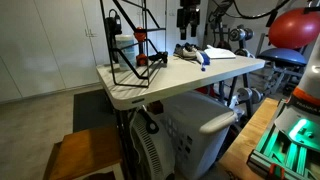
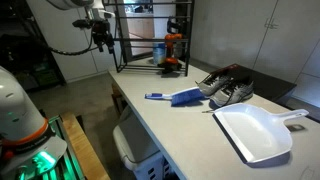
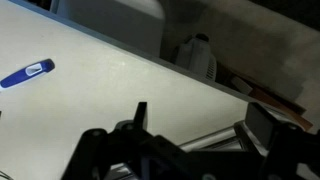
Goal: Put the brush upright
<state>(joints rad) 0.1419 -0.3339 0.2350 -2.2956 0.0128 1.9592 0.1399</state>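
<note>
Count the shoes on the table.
2. On the table, one shoe and the second shoe sit side by side, close to the blue brush and the white dustpan. The wire rack could hide others.

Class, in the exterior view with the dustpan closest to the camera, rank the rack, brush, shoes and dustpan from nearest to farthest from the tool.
1. Rack: far end of the table, just right of the tool.
2. Brush: mid-length, lying flat.
3. Shoes: right of the brush, toward the wall.
4. Dustpan: near end, right side.
</note>
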